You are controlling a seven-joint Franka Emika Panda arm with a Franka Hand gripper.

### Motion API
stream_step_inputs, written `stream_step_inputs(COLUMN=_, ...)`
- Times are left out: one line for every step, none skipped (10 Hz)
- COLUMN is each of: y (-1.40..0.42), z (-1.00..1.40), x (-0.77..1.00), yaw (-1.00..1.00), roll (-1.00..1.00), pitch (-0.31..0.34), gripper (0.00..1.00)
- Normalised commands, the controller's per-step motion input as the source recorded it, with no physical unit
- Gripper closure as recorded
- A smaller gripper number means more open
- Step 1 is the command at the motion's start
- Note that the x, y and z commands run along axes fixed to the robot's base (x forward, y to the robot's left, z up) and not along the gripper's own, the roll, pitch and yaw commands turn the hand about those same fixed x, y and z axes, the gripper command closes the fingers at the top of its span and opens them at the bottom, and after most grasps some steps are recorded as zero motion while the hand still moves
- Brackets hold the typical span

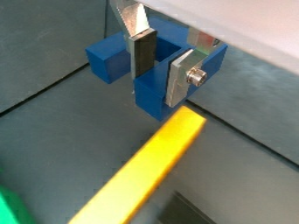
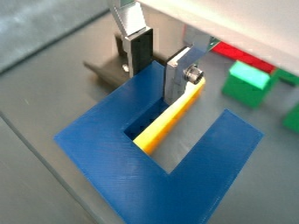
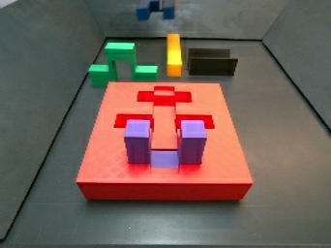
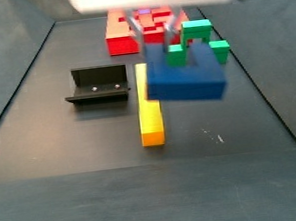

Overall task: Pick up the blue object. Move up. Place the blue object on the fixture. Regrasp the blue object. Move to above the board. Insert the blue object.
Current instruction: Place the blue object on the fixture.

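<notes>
- Wrist views first: in both, the gripper point(image 1: 162, 66) has its flat silver fingers point(image 1: 142, 52) clamped on the blue object point(image 1: 146, 86), one plate against each face of a wall of the U, so the claw is narrow and holding that piece.
- The blue object hangs in the air, clear of the floor, with the yellow bar point(image 1: 140, 171) lying directly beneath it in a wrist view.
- In a side view the blue object point(image 4: 187, 76) floats above and just beside the yellow bar point(image 4: 149, 104), and the fixture point(image 4: 98, 86) sits near, across that bar.
- My judgement: the lift is done or nearly so, and the step in hand is the carry to the fixture. To do it well, hold height until clear of the yellow bar, travel sideways with the piece level, then descend slowly so it seats in the open, angled bracket before the fingers release.
- Farther off, the green block point(image 4: 196, 39) stands well clear of that path.
- Farthest, the board point(image 4: 139, 27) waits with a purple piece point(image 3: 165, 140) already seated in a recess, seen better in a side view point(image 3: 104, 155).
- No brand, label or writing can be read on any piece, the fixture or the board.
</notes>
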Motion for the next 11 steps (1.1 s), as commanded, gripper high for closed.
stream_step_inputs(y=-0.23, z=0.23, x=1.00, yaw=0.00, roll=-0.08, pitch=0.000, gripper=1.00)
stream_step_inputs(y=-0.09, z=0.27, x=1.00, yaw=-0.11, roll=-0.42, pitch=0.000, gripper=1.00)
stream_step_inputs(y=-0.05, z=0.24, x=1.00, yaw=-0.11, roll=-0.42, pitch=0.000, gripper=1.00)
stream_step_inputs(y=-0.03, z=0.34, x=1.00, yaw=-0.10, roll=-0.43, pitch=0.000, gripper=1.00)
stream_step_inputs(y=0.00, z=0.35, x=1.00, yaw=-0.11, roll=-0.45, pitch=0.057, gripper=1.00)
stream_step_inputs(y=-0.04, z=0.27, x=0.79, yaw=0.00, roll=0.00, pitch=0.334, gripper=1.00)
stream_step_inputs(y=-0.08, z=-0.03, x=0.15, yaw=0.00, roll=-0.28, pitch=0.000, gripper=1.00)
stream_step_inputs(y=-0.12, z=0.00, x=0.53, yaw=0.00, roll=-0.64, pitch=0.000, gripper=1.00)
stream_step_inputs(y=-0.08, z=0.00, x=0.62, yaw=-0.01, roll=-0.92, pitch=0.000, gripper=1.00)
stream_step_inputs(y=-0.01, z=0.00, x=0.64, yaw=-0.04, roll=-1.00, pitch=0.000, gripper=1.00)
stream_step_inputs(y=0.00, z=0.00, x=0.67, yaw=-0.02, roll=-1.00, pitch=0.000, gripper=1.00)
